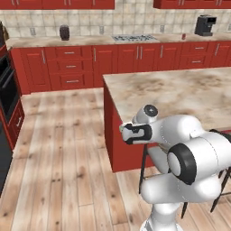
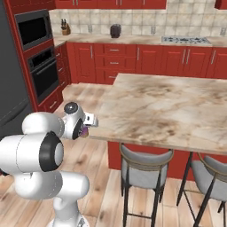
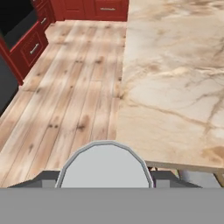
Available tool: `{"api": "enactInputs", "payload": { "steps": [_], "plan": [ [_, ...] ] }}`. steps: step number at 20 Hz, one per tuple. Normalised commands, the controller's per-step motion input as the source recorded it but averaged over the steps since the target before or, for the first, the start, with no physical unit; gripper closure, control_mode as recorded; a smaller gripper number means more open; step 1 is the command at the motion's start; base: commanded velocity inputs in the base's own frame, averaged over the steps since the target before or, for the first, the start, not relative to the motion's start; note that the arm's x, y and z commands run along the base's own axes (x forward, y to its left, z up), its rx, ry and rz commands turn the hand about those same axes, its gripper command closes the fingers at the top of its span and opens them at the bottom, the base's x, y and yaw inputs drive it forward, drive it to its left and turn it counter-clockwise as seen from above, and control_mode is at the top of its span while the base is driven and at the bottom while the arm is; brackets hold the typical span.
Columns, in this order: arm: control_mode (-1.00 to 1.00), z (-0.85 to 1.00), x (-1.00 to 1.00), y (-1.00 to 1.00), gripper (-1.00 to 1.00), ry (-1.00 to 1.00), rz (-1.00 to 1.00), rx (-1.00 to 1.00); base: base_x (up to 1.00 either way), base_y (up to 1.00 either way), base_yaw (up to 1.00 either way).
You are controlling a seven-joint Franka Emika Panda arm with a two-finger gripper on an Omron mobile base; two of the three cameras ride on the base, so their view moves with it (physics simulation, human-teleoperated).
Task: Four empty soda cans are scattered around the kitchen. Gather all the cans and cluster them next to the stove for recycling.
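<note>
My tool (image 2: 83, 127) grips a purple soda can (image 3: 105, 165), its body cut off by the hand view's bottom edge, silvery top showing. It hangs at the island desk (image 2: 168, 106) near-left corner, wood floor (image 1: 58, 149) open left. Stove (image 1: 134, 38) on far desk; tiny red can (image 1: 183, 36) right of it, hard to make out.

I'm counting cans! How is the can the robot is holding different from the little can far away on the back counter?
The held can is purple; the far can is red. The held can is clamped in the gripper beside the island; the far can stands free and upright on the back counter, between the stove and a black coffee machine. Both are small soda cans.
</note>
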Motion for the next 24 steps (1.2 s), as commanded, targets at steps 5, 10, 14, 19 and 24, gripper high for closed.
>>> {"api": "enactInputs", "payload": {
  "steps": [5, 10, 14, 19, 24],
  "plan": [
    [1.0, 0.0, 0.0, 0.0, 1.0, 0.0, 0.0, 0.0, 0.0, 0.48, 0.0],
    [1.0, 0.0, 0.0, 0.0, 1.0, 0.0, 0.0, 0.0, 0.06, 0.49, 0.0],
    [1.0, 0.0, 0.0, 0.0, 1.0, 0.0, 0.0, 0.0, 0.13, 0.49, 0.0],
    [1.0, 0.0, 0.0, 0.0, 1.0, 0.0, 0.0, 0.0, 0.14, 0.5, 0.0],
    [1.0, 0.0, 0.0, 0.0, 1.0, 0.0, 0.0, 0.0, 0.18, 0.47, 0.0]
  ]
}}
